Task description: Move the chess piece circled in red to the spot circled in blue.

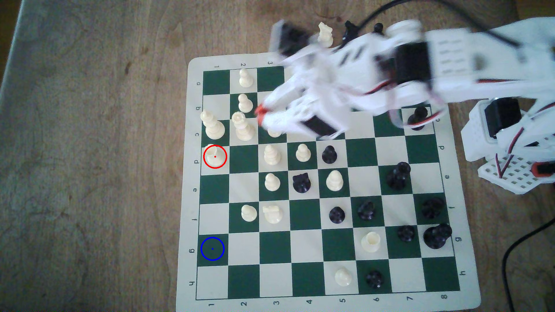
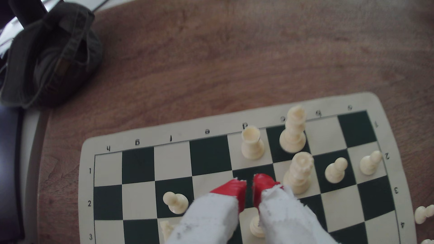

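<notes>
The cream rook [image 1: 215,156] stands upright inside the red ring on a cream square at the board's edge, on the exterior view's left. In the wrist view the rook [image 2: 252,143] is a short way beyond my red fingertips [image 2: 234,187]. The blue ring marks a bare dark green square [image 1: 212,248] three squares along the same edge file. My gripper [image 1: 260,113] is blurred, hovering above the board beside the tall cream pieces and apart from the rook. Its tips are almost together in the wrist view, so the gripper [image 2: 249,185] is shut with nothing between them.
A cream king [image 1: 213,127] and queen [image 1: 241,126] stand close beside the rook. Cream pawns [image 1: 271,154] fill the middle and black pieces [image 1: 398,175] the exterior view's right. A second cream rook [image 1: 371,241] stands near them. A dark cap [image 2: 51,54] lies off the board.
</notes>
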Action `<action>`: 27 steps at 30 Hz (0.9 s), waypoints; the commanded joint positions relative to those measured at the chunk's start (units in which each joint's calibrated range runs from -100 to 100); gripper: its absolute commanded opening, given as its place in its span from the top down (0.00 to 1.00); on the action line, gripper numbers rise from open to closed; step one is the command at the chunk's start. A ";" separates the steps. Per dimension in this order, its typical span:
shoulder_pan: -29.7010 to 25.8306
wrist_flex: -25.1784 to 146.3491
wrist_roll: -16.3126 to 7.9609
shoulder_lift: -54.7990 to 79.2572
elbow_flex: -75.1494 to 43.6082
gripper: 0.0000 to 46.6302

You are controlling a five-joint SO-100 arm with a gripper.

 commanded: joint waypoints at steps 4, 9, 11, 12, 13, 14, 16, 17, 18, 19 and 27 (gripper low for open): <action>0.48 1.31 -0.54 11.50 -16.92 0.94; 0.79 3.27 -0.59 18.37 -22.09 0.90; 0.79 3.44 -0.59 21.43 -24.36 0.87; 0.64 3.60 -0.49 22.45 -25.08 0.86; 0.56 3.60 -0.44 23.47 -25.81 0.86; 0.56 3.76 -0.44 24.57 -26.80 0.85; 0.72 4.01 -0.34 27.71 -29.43 0.77; 0.72 4.01 -0.05 28.31 -29.80 0.76; 0.79 4.01 0.49 28.90 -30.07 0.74; 0.79 4.01 0.68 29.41 -30.34 0.72; 1.97 2.53 1.51 35.27 -32.52 0.71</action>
